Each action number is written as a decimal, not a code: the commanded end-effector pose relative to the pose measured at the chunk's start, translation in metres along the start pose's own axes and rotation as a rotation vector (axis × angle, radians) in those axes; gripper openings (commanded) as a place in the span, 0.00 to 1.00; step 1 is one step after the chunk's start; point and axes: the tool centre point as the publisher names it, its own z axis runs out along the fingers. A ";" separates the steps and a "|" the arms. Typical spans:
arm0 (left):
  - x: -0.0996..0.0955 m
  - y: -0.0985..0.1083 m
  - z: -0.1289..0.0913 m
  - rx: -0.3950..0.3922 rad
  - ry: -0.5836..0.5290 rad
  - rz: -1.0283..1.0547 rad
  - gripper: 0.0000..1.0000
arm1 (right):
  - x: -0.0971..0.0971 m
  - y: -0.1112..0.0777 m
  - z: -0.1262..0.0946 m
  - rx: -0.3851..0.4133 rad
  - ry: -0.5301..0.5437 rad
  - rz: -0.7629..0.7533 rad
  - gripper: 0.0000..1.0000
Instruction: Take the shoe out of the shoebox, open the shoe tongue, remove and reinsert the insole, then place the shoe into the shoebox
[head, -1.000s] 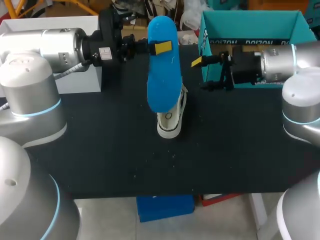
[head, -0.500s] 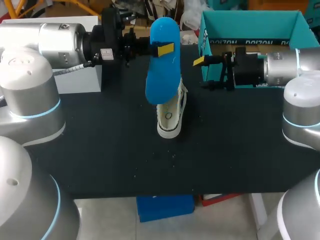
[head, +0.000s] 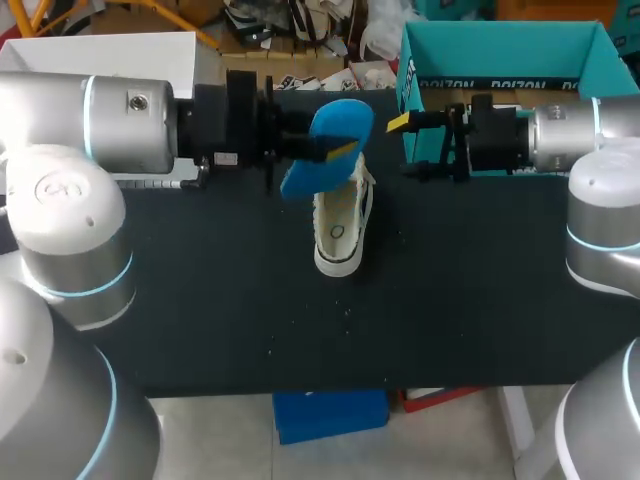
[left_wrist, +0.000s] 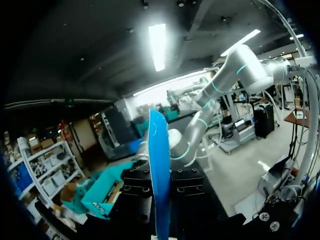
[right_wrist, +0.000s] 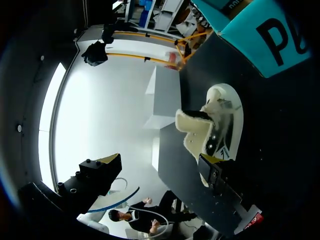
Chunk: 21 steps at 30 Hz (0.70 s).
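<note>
Pinched edge-on in the clenched fingers of the left gripper (head: 335, 151): blue insole (head: 342, 118), high above the white shoe (head: 340, 222). Resting on the table (head: 200, 280), ahead of the spread, empty fingers of the right gripper (head: 405, 147), outside the teal shoebox (head: 500, 45). Probably past unboxing, tongue-opening and removal; left to do: reinserting, then boxing.

Robotics lab: arms (head: 120, 105), black table (head: 220, 300)
</note>
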 end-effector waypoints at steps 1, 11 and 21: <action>0.006 -0.004 0.001 -0.125 -0.126 0.284 0.00 | 0.000 0.000 0.002 -0.003 0.000 0.000 1.00; 0.023 -0.005 0.003 -0.115 -0.130 0.383 0.00 | 0.000 0.000 0.002 -0.003 0.000 0.000 1.00; 0.096 0.025 -0.007 0.046 -0.140 0.641 0.00 | 0.000 0.000 0.002 -0.003 0.000 0.000 1.00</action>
